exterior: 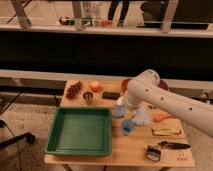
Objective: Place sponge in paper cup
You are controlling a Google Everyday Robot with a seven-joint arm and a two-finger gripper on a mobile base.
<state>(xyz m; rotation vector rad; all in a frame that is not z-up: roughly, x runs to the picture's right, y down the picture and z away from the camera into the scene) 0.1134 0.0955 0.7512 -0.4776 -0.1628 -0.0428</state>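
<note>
The sponge (119,111) hangs at the tip of the gripper (121,106), just in front of the paper cup (119,100) and not inside it. The claw is pressed together, pinching the sponge from above. Only a sliver of the cup's white wall shows, because the thick white arm (160,100) reaches in from the right and covers most of it.

In front of the sponge stands 1 small blue cup (128,126), and a pale blue-white cloth (142,116) lies just to its right. A green tray (80,131) fills the left front of the wooden table (125,156).

Behind, along the far edge, are:
- a dark metal cup (88,96)
- a dark block (111,94)
- an orange fruit (94,86)
- a red cluster (74,90)
- a red bowl (124,83), half hidden by the arm

A black brush (161,148) lies at the right front.
</note>
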